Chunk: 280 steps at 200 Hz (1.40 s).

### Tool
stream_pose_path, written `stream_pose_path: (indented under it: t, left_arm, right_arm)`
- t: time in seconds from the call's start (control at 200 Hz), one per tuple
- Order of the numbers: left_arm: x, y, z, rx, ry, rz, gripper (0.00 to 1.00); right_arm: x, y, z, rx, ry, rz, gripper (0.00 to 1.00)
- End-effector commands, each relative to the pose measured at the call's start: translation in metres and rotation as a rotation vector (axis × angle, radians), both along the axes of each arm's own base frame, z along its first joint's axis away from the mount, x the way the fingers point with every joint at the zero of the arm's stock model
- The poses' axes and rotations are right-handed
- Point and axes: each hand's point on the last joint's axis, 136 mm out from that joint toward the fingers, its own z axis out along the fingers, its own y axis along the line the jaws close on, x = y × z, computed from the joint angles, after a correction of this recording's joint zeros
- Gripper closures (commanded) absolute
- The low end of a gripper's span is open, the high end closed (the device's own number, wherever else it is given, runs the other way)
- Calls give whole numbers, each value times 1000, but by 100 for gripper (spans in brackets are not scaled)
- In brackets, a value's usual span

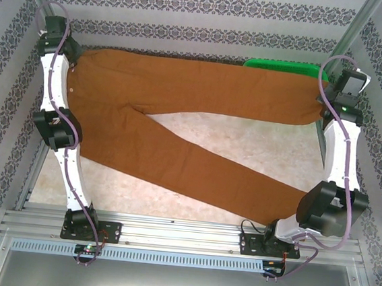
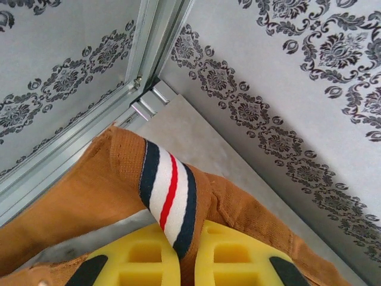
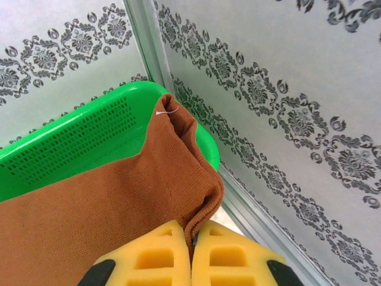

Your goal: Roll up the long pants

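The long pants (image 1: 180, 111) hung spread out over the pale surface (image 1: 238, 144). The waist was at the far left, and the two legs ran to the right and opened like a V. One leg went along the far side to the far right corner. The other went diagonally to the near right and ended beside the right arm (image 1: 341, 164).

The only thing like a label was a woven tab (image 2: 168, 199) at the waistband, white with two navy stripes and one red stripe. It showed in the left wrist view and was too small to find in the top view. In that view the left fingers (image 2: 137, 265), yellow, were closed with almost no gap, and they pinched this tab and the waistband edge in the far left corner.

In the right wrist view the right fingers (image 3: 158, 256) were closed tightly on the hem of the far leg. The cloth was folded there, and a short light thread (image 3: 168, 111) stuck out of it. The hem hung over the rim of a green perforated basket (image 3: 65, 140). From above, the basket was just a green edge behind the leg.

I counted one pair of pants, one basket, two arms and two small light buttons (image 1: 71, 80) near the waist, beside the left arm (image 1: 57, 96).
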Motion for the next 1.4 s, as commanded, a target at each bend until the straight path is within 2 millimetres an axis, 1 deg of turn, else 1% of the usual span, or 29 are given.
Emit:
stream_pose_path:
  t: [0.0, 0.05, 0.075, 0.095, 0.105, 0.185, 0.29, 0.405, 0.41, 0.43, 0.49, 0.535, 0.65, 0.704, 0.789, 0.854, 0.909, 0.924, 0.959, 0.994, 1.029, 1.074, 1.089, 1.114, 1.164, 1.204, 1.264, 1.319, 1.394]
  left_arm:
    - [-24, 15, 6, 22, 45, 45, 100]
    - [-33, 15, 6, 31, 57, 53, 100]
    - [-36, 14, 3, 35, 58, 54, 100]
    - [-39, 13, 2, 36, 59, 56, 100]
    - [-42, 13, 5, 40, 51, 60, 100]
    - [-59, 12, -1, 57, 36, 78, 100]
    - [-85, 20, -8, 94, 42, 124, 100]
    - [-106, 27, -25, 95, 50, 155, 100]
    - [-108, 27, -24, 96, 49, 159, 100]
    - [-112, 29, -28, 97, 55, 170, 100]
    - [-121, 31, -40, 95, 68, 195, 100]
    - [-129, 35, -48, 92, 83, 228, 100]
    - [-144, 44, -72, 67, 127, 301, 100]
    - [-155, 50, -84, 52, 149, 362, 100]
    - [-165, 54, -104, -4, 155, 406, 100]
    - [-175, 61, -115, -28, 171, 467, 100]
    - [-189, 66, -123, -54, 172, 545, 100]
    - [-192, 68, -125, -63, 167, 563, 97]
    - [-198, 70, -129, -82, 155, 604, 93]
    - [-202, 70, -131, -98, 134, 641, 85]
    - [-205, 71, -132, -107, 117, 663, 79]
    - [-210, 71, -132, -115, 92, 704, 68]
    - [-212, 71, -133, -119, 85, 721, 66]
    - [-217, 71, -132, -127, 69, 756, 65]
    - [-226, 70, -132, -142, 24, 823, 61]
    - [-228, 69, -131, -158, -27, 849, 58]
    - [-223, 67, -126, -186, -98, 856, 56]
    - [-218, 66, -122, -209, -108, 848, 55]
    - [-210, 67, -109, -224, -117, 834, 55]
  right_arm:
    - [-23, -10, 11, -20, -26, -72, 100]
    - [-33, -5, 3, 5, -35, -82, 100]
    - [-40, -2, 3, 14, -55, -81, 100]
    - [-45, 2, -2, 22, -60, -81, 100]
    - [-47, 4, -5, 25, -62, -81, 100]
    - [-72, 14, -23, 25, -70, -93, 100]
    - [-108, 21, -40, 0, -89, -118, 100]
    - [-153, 27, -56, -16, -137, -178, 100]
    - [-156, 28, -61, -14, -132, -181, 100]
    - [-163, 29, -59, -17, -153, -191, 100]
    - [-184, 32, -74, -17, -162, -219, 100]
    - [-198, 32, -80, -15, -168, -253, 100]
    - [-222, 33, -104, 8, -133, -307, 100]
    - [-235, 31, -111, 14, -116, -349, 100]
    - [-251, 26, -120, 9, -116, -415, 100]
    - [-264, 23, -126, 9, -121, -472, 100]
    - [-273, 21, -131, 10, -125, -509, 100]
    - [-274, 20, -133, 10, -127, -517, 100]
    - [-278, 20, -136, 13, -129, -524, 90]
    - [-281, 21, -139, 28, -139, -537, 66]
    - [-280, 23, -142, 44, -151, -529, 51]
    - [-281, 25, -146, 73, -163, -526, 23]
    - [-282, 26, -147, 84, -167, -530, 18]
    - [-283, 27, -148, 98, -174, -538, 15]
    - [-285, 28, -148, 118, -194, -546, 14]
    - [-287, 27, -145, 123, -214, -557, 5]
    - [-286, 27, -137, 127, -248, -554, 2]
    - [-281, 27, -128, 122, -266, -538, 2]
    - [-269, 27, -121, 127, -253, -511, 2]
